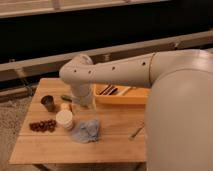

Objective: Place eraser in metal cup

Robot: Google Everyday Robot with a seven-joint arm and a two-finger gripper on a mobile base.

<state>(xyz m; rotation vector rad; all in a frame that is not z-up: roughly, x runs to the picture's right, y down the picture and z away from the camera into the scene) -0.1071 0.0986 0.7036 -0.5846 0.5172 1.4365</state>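
End effector (79,103): low over the wooden surface (115,145), mostly hidden under the wrist — jaws part open.
Eraser (66,97): dark oblong, lying between metal cup (48,103) and wrist.
Room: bare wood along the front edge.
Arm: smooth cream tube from the right, elbow bent downward.
Cup: dull grey, tapered, upright.

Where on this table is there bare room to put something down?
Bare wood: the front strip below the white cup and cloth, and the patch between cloth, yellow tray and utensil. Crowded: the left side, around the metal cup, where the arm hangs, its gripper hidden beneath it.
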